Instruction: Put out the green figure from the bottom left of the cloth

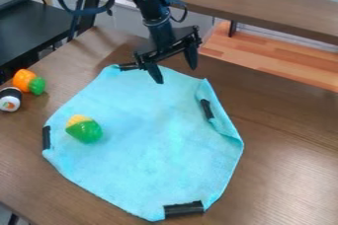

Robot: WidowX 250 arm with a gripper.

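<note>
Camera view: Green figure (85,131) lies on the light-blue cloth (151,135), in its left part, a little in from the left edge. Its rounded green part faces the lower right; its yellow part is at the upper left.

Black gripper (176,75) hangs from the arm (155,17) at the top edge of the cloth, well apart from the figure. Fingers stand wide apart, tips pointing down, one over the cloth and the other near its upper right edge.

Cloth is spread on the brown table (277,169), its right side folded over along the edge. Black strips sit at four places: left edge (46,137), bottom (184,209), right side (206,109) and top (129,66).

Beside the cloth, on the table at far left: an orange-and-green toy (25,80) and, just beside it, a black-and-white roll (10,103). A black table (33,26) stands at upper left; a wooden shelf (264,2) runs behind the arm.
</note>
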